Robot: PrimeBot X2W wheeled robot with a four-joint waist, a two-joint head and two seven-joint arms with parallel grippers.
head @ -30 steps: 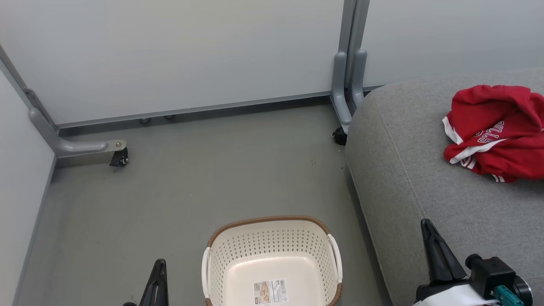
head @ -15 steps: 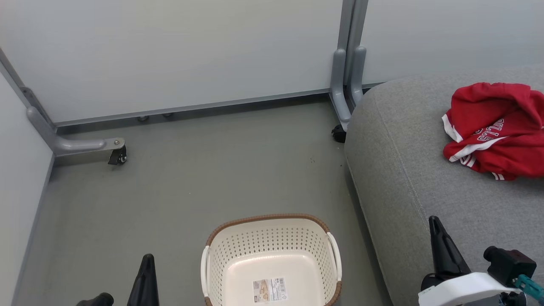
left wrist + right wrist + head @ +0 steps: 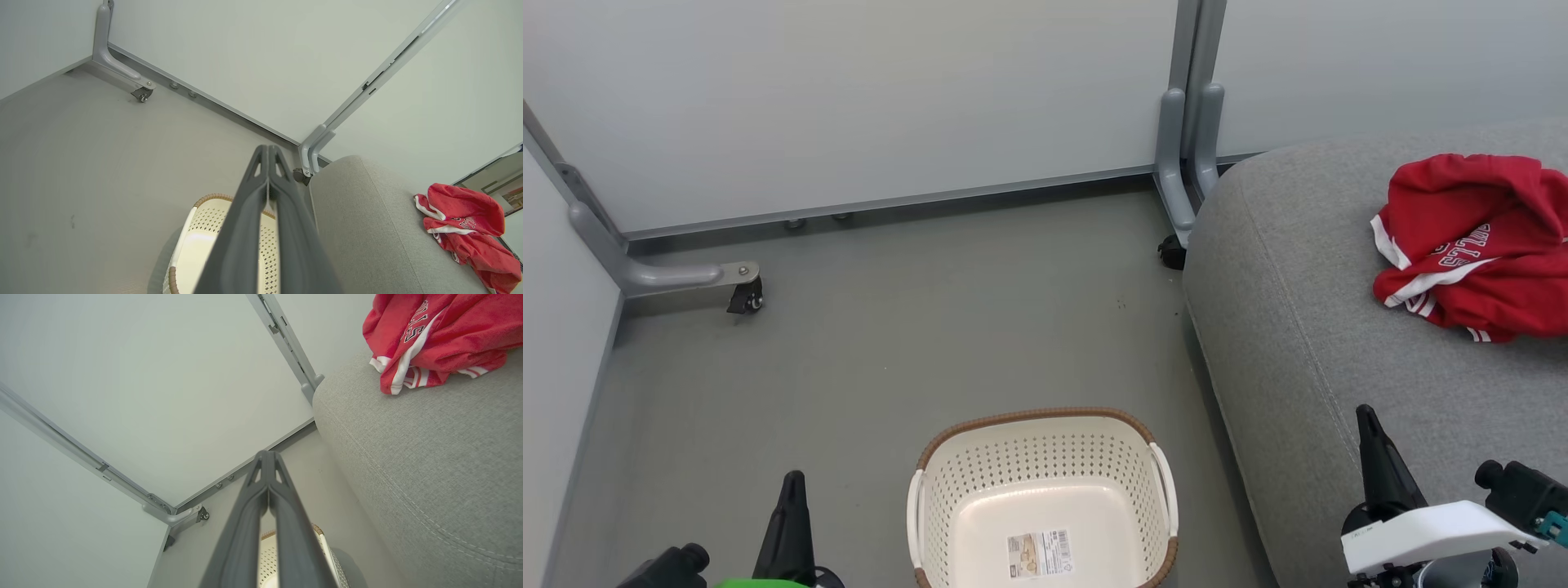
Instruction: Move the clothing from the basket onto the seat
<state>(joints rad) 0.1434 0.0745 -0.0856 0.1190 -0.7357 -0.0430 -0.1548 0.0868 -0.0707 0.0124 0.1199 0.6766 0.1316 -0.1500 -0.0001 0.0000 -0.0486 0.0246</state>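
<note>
Evidently the carrying step is over: the clothing (image 3: 1474,245) lies in a crumpled red heap on the seat (image 3: 1339,351), toward its far right. It is well apart from the basket (image 3: 1029,416), whose bottom holds nothing but a paper label (image 3: 1040,554) (no fabric shows caught on the perforated walls either). The left tool (image 3: 792,478) stands low, left of the basket, its two dark fingers pressed together on nothing. The right tool (image 3: 1364,412) rises over the near edge of the seat, likewise pressed together and empty, as both wrist views bear out.

By my reading the task is as good as done, and the next move calls for no grasp at all. It calls for a check that nothing red is left in the basket, then bringing both arms to rest without brushing the basket's rim or dragging across the cushion.

The seat is light-grey woven upholstery with a rounded corner and a stitched seam; the soft heap should sit on it without sliding. The basket stands on a smooth grey floor (image 3: 890,343), near the seat's side. Behind run pale panels (image 3: 849,98) joined at a grey post (image 3: 1186,155), with a castor foot (image 3: 745,298) at the left corner.
</note>
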